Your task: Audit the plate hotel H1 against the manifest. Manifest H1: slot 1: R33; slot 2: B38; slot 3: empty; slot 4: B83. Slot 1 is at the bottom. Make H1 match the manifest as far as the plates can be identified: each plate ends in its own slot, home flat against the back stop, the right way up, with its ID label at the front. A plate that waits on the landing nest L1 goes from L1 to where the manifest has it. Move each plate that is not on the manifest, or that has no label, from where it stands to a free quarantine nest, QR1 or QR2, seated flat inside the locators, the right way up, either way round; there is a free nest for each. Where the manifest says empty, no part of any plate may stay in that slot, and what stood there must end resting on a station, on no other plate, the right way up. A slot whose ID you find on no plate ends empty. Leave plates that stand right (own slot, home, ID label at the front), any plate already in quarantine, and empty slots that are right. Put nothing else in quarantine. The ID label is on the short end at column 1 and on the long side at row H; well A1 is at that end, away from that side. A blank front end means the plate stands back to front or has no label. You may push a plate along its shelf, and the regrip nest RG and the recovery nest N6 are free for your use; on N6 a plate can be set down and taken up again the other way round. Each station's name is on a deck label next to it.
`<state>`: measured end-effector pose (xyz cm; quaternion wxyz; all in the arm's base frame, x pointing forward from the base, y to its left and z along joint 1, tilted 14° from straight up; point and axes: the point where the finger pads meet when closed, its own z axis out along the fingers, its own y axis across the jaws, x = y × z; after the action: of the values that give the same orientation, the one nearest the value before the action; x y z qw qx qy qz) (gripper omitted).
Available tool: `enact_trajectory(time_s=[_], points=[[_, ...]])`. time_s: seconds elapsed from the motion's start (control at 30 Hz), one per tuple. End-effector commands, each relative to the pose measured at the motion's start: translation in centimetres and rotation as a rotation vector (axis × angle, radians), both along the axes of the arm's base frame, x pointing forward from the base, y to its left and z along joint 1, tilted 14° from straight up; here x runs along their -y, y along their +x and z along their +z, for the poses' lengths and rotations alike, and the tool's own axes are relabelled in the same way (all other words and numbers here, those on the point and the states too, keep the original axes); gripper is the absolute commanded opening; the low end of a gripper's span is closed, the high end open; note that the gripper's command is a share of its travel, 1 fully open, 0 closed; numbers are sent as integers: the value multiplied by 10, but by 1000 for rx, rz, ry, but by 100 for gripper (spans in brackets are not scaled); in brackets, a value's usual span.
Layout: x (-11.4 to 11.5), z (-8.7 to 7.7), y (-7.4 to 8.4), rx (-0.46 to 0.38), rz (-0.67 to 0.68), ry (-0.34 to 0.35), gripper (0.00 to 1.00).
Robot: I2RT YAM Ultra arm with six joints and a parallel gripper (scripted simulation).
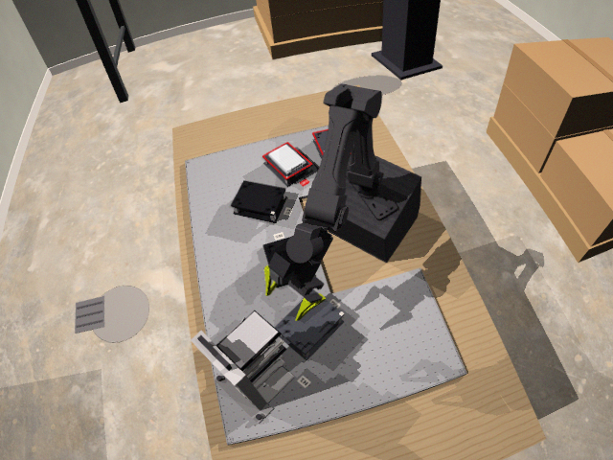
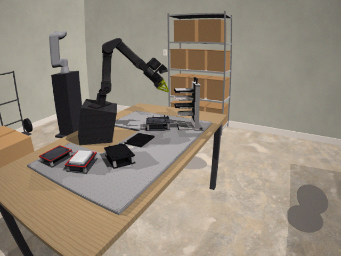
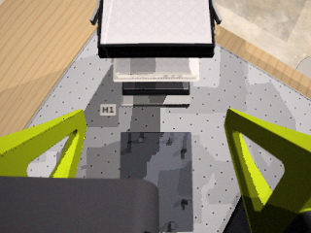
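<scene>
My gripper (image 1: 289, 295) (image 2: 163, 87) (image 3: 155, 116) is open and empty. It hangs high above the dark landing nest (image 1: 316, 329) (image 2: 157, 122) (image 3: 157, 180), in front of the plate hotel H1 (image 1: 232, 368) (image 2: 196, 105). The nest carries no plate. The hotel's top plate (image 1: 251, 331) (image 2: 183, 89) (image 3: 155, 21) has a black rim and a pale top. Under it, a white plate front (image 3: 155, 69) (image 2: 182, 97) shows, then darker levels (image 3: 155, 89) that I cannot read. No ID labels are legible. The H1 deck label (image 3: 108, 110) (image 1: 303, 380) lies beside the hotel.
Two red-rimmed quarantine nests stand at the far end of the mat: one (image 1: 288, 159) (image 2: 80, 158) holds a white plate, the other (image 2: 55, 154) (image 1: 319, 140) is bare. A black raised nest (image 1: 258, 200) (image 2: 119, 154) and a flat black nest (image 2: 139, 139) lie between. The arm's base block (image 1: 383, 213) (image 2: 96, 121) stands beside them.
</scene>
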<state>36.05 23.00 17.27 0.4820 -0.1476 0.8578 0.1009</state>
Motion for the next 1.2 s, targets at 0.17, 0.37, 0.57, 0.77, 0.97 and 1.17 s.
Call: enact_trajectory(time_s=[0.17, 0.37, 0.57, 0.77, 0.97, 1.17], points=[[-1, 6, 3, 11, -1, 7, 100], [-1, 6, 3, 11, -1, 7, 100], [-1, 6, 3, 11, -1, 7, 100], [-1, 6, 3, 11, -1, 7, 100], [0, 9, 3, 12, -4, 7, 100], [4, -1, -15, 2, 1, 3, 100]])
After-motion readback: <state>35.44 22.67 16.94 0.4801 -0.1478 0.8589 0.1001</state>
